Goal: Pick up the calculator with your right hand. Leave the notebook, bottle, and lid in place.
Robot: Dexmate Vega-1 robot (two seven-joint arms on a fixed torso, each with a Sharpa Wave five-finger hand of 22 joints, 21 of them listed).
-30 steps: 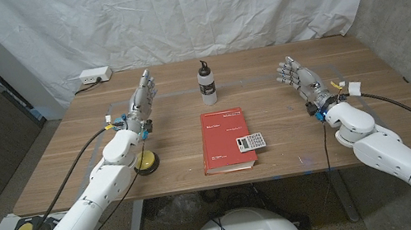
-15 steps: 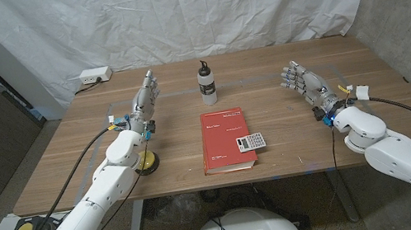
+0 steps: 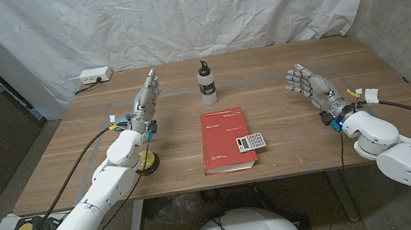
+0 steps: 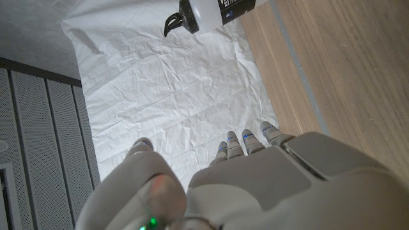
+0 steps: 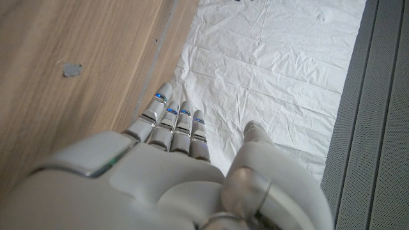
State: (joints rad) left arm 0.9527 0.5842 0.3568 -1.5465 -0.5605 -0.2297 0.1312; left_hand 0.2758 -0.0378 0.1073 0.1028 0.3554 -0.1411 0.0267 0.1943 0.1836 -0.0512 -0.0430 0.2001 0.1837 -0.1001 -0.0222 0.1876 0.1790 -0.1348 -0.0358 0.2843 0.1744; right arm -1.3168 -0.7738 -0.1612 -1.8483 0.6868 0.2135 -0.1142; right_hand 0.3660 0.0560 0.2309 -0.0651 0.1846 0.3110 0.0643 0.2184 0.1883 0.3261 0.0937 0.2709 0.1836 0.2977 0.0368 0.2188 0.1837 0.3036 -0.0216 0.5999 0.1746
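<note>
1. On the wooden table (image 3: 56, 169), near its front middle, lies the red notebook (image 3: 219, 133), and the calculator (image 3: 253, 141) sits on the notebook's front right corner, slightly askew and overhanging the cover's edge a little; that overhang, I judge, gives fingers something to get under.
2. Behind the notebook, well apart from it, stands the bottle (image 3: 207, 84), white with a black top, upright; a yellow disc on a dark base, which I take for the lid (image 3: 145, 162), lies by the left forearm near the front edge; all three are to stay put, so the approach should come in from the right side, clear of them.
3. Over the table's right side the right hand (image 3: 311, 87) is raised, fingers apart and extended, holding nothing; it is well apart from the calculator, so the reach has not yet closed in.
4. At the left, the left hand (image 3: 145, 102) is likewise raised with fingers spread and empty, near the bottle but not touching it; it has no part in the task and is best kept idle.
5. As for looks, the calculator is small, flat and light grey with rows of dark keys; thin and light, it probably wants a pinch at its edges; the notebook may shift if pressed hard.
</note>
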